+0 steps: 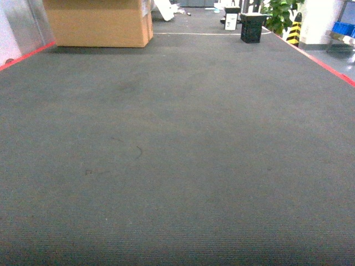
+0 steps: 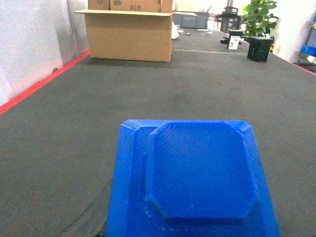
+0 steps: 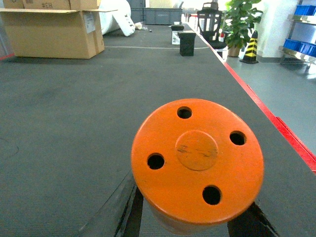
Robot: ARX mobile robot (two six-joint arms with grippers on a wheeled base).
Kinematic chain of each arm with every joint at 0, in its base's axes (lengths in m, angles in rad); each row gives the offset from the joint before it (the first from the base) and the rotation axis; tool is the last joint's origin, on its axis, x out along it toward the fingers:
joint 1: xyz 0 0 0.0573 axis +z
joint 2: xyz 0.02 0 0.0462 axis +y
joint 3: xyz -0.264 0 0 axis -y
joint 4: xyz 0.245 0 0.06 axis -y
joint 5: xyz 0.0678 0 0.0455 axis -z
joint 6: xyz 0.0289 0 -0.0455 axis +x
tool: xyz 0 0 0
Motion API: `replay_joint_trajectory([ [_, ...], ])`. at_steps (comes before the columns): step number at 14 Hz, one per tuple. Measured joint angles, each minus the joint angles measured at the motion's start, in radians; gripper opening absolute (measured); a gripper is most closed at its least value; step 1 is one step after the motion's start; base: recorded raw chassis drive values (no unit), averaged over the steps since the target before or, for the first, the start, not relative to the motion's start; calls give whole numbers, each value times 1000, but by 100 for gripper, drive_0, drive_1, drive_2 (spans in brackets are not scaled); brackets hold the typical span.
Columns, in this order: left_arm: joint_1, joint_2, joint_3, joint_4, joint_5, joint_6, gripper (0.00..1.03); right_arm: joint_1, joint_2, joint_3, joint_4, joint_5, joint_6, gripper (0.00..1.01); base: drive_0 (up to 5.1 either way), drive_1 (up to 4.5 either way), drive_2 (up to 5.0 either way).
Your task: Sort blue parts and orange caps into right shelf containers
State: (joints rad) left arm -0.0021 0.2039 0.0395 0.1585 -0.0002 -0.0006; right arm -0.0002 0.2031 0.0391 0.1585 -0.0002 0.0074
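Orange cap (image 3: 197,165): rigid, light plastic, apparently clamped at its rim; blue part (image 2: 197,173) likewise; finger state indeterminable.

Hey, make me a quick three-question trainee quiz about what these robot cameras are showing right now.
1. True or false: the round orange plastic cap close to the right wrist camera has four small holes around a raised centre disc.
2. Which object fills the lower part of the left wrist view?
A. a green plant
B. a flat blue plastic part with clipped corners
C. a black crate
3. Fill in: the large brown cardboard box stands at the far ____ of the dark grey carpet in the head view.

Key: 1 true; 2 B; 3 left.
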Motion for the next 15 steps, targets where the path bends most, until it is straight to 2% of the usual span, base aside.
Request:
replay_joint_trajectory([
  [1,0,-33,-29,8,0,0,43,0,-23,-25,21,0,0,41,0,0,0],
  [2,0,-98,-28,-82,-3,0,43,0,-103,-26,-103,0,-1,41,0,0,0],
  [3,0,-193,-28,-146,1,1,43,0,-198,-24,-143,0,-1,41,0,0,0],
  [4,0,-193,-29,-159,1,1,43,0,-198,-26,-170,0,-1,41,0,0,0],
  [15,2,-194,-29,-166,-2,1,43,0,-198,-26,-164,-1,-1,41,-29,-29,-29],
])
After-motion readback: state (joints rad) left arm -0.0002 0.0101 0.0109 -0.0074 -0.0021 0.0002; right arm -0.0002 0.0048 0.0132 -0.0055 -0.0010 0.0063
